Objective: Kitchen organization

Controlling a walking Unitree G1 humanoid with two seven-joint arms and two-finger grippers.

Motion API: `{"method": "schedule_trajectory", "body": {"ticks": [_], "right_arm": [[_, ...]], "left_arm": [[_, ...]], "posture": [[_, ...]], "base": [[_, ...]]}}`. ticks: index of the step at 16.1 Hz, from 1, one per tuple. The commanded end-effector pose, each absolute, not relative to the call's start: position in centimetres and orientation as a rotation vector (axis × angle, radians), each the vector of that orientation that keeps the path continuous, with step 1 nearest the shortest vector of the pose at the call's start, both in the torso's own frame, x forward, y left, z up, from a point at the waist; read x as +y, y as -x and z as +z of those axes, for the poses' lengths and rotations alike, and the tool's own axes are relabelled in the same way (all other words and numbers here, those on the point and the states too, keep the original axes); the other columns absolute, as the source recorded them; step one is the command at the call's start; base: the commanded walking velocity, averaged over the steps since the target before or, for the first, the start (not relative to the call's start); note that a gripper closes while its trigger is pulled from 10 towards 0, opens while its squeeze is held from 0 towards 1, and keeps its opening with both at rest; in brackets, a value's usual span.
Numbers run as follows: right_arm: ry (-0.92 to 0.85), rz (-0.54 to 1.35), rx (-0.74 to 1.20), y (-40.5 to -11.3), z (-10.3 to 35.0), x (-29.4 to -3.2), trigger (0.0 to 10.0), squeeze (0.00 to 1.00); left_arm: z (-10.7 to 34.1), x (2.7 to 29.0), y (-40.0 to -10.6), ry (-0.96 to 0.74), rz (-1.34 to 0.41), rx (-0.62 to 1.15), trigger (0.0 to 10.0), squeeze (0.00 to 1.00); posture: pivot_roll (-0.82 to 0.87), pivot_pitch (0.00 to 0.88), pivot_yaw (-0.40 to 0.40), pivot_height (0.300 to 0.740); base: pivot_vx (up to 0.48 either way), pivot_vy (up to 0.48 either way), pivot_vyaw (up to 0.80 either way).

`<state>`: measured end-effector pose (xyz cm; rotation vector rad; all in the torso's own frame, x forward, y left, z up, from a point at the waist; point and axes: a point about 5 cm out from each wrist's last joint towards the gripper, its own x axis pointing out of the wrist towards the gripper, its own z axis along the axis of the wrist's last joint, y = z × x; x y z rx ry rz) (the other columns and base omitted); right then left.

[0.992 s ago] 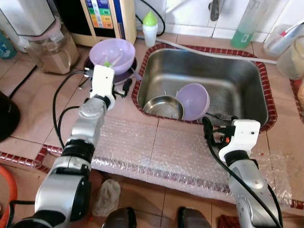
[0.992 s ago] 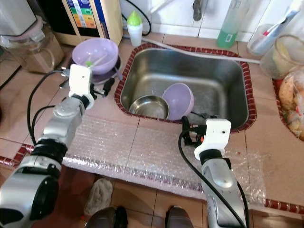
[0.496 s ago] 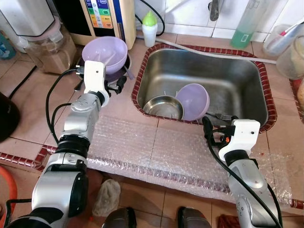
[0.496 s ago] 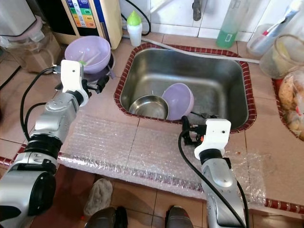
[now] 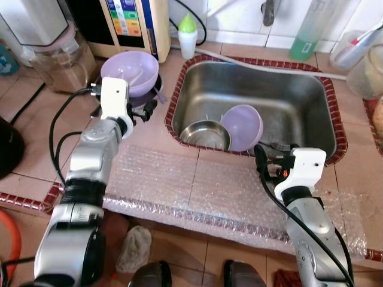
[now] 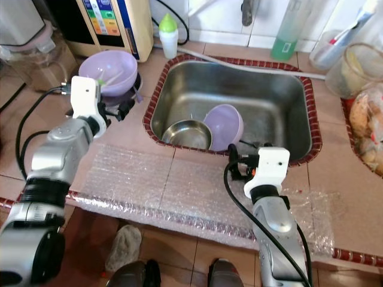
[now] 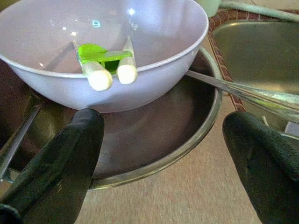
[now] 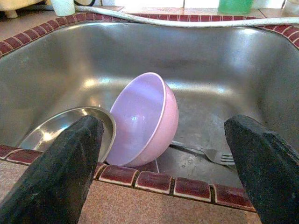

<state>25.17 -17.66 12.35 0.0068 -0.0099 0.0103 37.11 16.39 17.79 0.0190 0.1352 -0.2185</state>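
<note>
Judging progress: little was done. Left gripper (image 7: 159, 154), jaws spread and empty, faced the lavender bowl (image 5: 130, 64) at upper left, stacked on a metal plate (image 7: 187, 140). Right gripper (image 8: 163, 154), jaws released, faced the sink (image 5: 311, 95): second bowl (image 5: 242, 127), steel dish (image 5: 206, 134), probably a fork (image 8: 210, 155) remained.

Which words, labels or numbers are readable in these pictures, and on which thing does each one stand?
No text can be read.
Cream machine behind the purple bowl: coloured button panel with print, too small and blurred.
Green bottle behind the sink: no readable label.
White squeeze bottle: no print visible.
</note>
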Motion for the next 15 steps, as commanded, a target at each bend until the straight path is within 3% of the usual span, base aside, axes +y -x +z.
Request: {"method": "schedule_trajectory", "body": {"ticks": [1,11,15], "right_arm": [[-0.012,-0.012,0.096,-24.8,10.2,-18.0,10.0,0.00],[-0.018,-0.002,0.084,-25.7,10.1,-17.6,10.0,0.00],[-0.022,0.001,0.077,-26.0,10.1,-17.4,10.0,0.00]], "left_arm": [[17.8,16.6,-36.6,-0.025,-0.229,0.157,10.0,0.00],[18.2,17.3,-33.9,-0.051,-0.273,0.237,10.0,0.00],[19.3,16.9,-34.7,-0.055,-0.243,0.146,10.0,0.00]], "posture": [[-0.13,0.158,0.069,0.740],[-0.10,0.141,0.071,0.740],[-0.10,0.138,0.072,0.740]], "base": [[0.000,0.000,0.00],[0.000,0.000,0.00],[0.000,0.000,0.00]]}}
